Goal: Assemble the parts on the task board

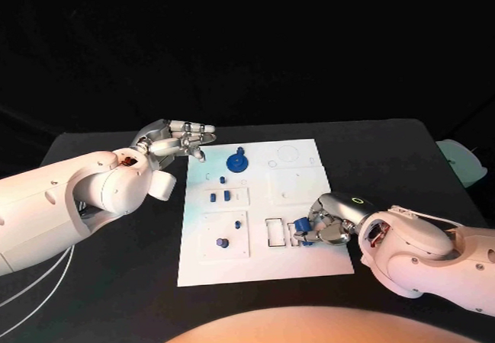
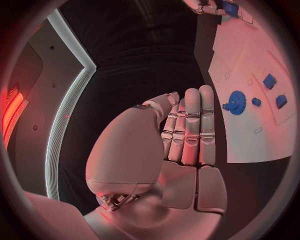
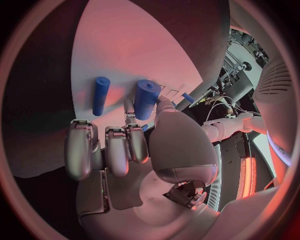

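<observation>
1. Right hand is held above the task board at its near right area, fingers curled around a blue cylindrical part.
2. Left hand empty, fingers straight and together, beside the board's far left corner.
3. Blue gear lies on the board's far section.

Task board and its blue parts
The white task board is lying flat mid-table, carrying a blue gear (far end) and small blue pegs.

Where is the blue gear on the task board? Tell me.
In the head view, the blue gear sits near the far edge of the task board, on its left part, just right of the left hand.
</observation>
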Motion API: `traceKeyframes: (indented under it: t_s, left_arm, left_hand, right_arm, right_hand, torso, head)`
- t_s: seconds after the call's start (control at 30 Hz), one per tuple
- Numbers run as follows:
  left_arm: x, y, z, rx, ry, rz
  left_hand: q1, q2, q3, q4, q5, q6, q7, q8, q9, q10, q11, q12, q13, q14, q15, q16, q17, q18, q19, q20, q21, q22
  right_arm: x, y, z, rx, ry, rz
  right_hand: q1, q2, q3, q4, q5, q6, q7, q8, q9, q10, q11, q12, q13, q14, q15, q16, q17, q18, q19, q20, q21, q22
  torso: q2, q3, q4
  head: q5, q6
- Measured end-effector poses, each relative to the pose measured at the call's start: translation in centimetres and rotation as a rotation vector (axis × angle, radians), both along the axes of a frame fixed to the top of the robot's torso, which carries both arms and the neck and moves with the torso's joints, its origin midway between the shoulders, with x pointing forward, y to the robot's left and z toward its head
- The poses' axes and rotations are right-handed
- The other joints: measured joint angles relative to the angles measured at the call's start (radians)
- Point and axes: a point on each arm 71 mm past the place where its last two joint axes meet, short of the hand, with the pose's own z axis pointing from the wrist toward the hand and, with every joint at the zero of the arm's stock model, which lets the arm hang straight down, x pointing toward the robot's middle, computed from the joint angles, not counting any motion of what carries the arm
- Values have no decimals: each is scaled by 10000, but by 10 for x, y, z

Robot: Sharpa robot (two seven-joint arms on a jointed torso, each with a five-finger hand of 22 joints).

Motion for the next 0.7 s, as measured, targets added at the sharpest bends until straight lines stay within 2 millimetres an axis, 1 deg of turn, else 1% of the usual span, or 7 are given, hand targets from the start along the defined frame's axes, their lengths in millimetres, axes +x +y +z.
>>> traceKeyframes:
  t_s: [0.17, 0.2, 0.27, 0.33, 0.37, 0.43, 0.7]
  left_arm:
    - [0, -1, 0, -3, 5, -17]
    - [0, -1, 0, -3, 6, -19]
    - [0, -1, 0, -3, 7, -21]
    - [0, -1, 0, -4, 8, -25]
    - [0, -1, 0, -4, 9, -26]
    - [1, -1, 0, -5, 10, -30]
    - [1, -3, -1, -14, 12, -57]
  left_hand:
    - [-30, -30, -28, -28, 0, 0, 0, 40, 0, 0, 0, 0, 0, 0, 0, 0, 0, 0, 0, 0, 0, 0]
    - [-41, -41, -28, -28, 0, 0, 0, 40, 0, 0, 0, 0, 0, 0, 0, 0, 0, 0, 0, 0, 0, 0]
    - [-41, -41, -28, -28, 0, 0, 0, 40, 0, 0, 0, 0, 0, 0, 0, 0, 1, 0, 0, 0, 0, -1]
    - [-41, -41, -28, -28, 0, 0, 0, 40, 0, 0, 0, 0, 0, 0, 0, 0, 1, 1, 0, 0, 0, -1]
    - [-41, -41, -28, -28, 0, 0, 0, 40, 0, 0, 0, 0, 0, 0, 0, 0, 1, 1, 0, 0, 0, -1]
    - [-41, -41, -28, -28, 0, 0, 0, 40, 0, 0, 0, 0, 0, 0, 0, 0, 1, 0, 0, 0, 0, -1]
    - [-41, -41, -28, -28, 0, 0, 0, 40, 0, 0, 0, 0, 0, -1, 1, 0, 1, 0, 0, 0, 0, -1]
  right_arm:
    - [1, 0, 1, -20, -76, -10]
    - [1, 0, 1, -3, -92, -14]
    - [-1, 0, 2, 58, -118, -20]
    - [-3, 0, 3, 127, -129, -28]
    - [-4, 0, 4, 168, -132, -45]
    - [-6, -2, 5, 251, -121, -118]
    - [-5, 4, 22, 845, -297, -290]
  right_hand:
    - [608, -71, -98, -139, 145, 21, -20, 113, 112, 88, -87, 0, 0, -2, -72, 30, -1, 1, 0, -75, 0, -1]
    - [707, -39, -98, -140, 144, 21, -20, 123, 129, 88, -86, 0, 0, -2, -72, 40, -1, 1, 0, -75, 0, -1]
    - [819, -14, -102, -144, 318, 20, -20, 156, 153, 125, -124, 0, 0, -2, -72, 40, -1, -151, 0, -75, 50, -2]
    - [938, -26, -101, -144, 479, -15, -55, 157, 205, 156, -155, 0, 0, -2, -73, 40, -1, -151, 0, -75, 92, -2]
    - [1043, 79, -76, -130, 532, -28, -68, 158, 213, 161, -159, 0, -1, -2, -73, 40, -1, -152, 0, -75, 92, -2]
    - [1049, 89, 126, -245, 577, -10, -41, 158, 213, 180, -178, 0, -1, -2, -73, 40, -1, -151, 0, -75, 97, -2]
    - [903, 236, 233, -190, 659, -2, -27, 158, 211, 147, -210, 0, -1, -3, -143, 77, -2, -152, 0, -146, 208, -3]
  torso:
    - [-7, -3, 13]
    - [-7, -5, 14]
    - [-9, -9, 17]
    - [-11, -9, 18]
    - [-11, -9, 19]
    - [-11, -9, 20]
    - [-2, -12, 52]
  head:
    - [-19, -7]
    - [-20, -7]
    - [-28, 2]
    - [-29, 13]
    - [-30, 21]
    - [-39, 35]
    - [-101, 105]
